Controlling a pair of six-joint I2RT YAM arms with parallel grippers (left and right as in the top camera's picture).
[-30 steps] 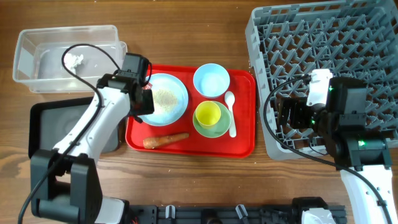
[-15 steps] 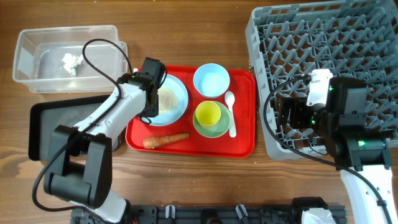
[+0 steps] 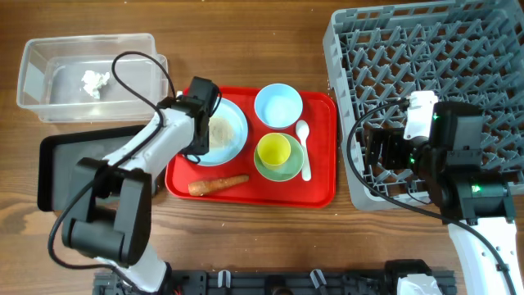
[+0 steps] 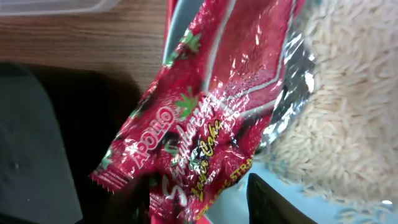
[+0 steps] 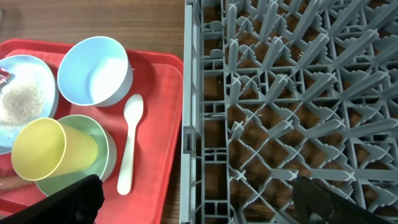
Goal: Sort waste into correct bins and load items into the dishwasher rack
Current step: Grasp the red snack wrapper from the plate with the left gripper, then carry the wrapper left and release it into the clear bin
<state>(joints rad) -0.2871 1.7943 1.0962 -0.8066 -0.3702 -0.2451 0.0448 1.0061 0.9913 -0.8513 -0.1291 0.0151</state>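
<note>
Red wrapper (image 4: 205, 112) at plate (image 3: 239, 123) left rim | left pincer (image 4: 199, 202) grip unclear | right pincer (image 5: 199, 200) wide open, empty

Tissue wad (image 3: 95, 81) in tub (image 3: 33, 65); serving tray (image 3: 319, 164) left of rack (image 3: 426, 49); cup (image 3: 273, 150) in bowl (image 3: 288, 170)

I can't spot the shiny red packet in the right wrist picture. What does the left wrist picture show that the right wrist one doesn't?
Only the left wrist view shows the red snack wrapper close up, lettering and all. Only the right wrist view shows the grey rack, blue bowl, yellow-green cup, green bowl and white spoon. Both show the rice on the pale blue plate.
</note>
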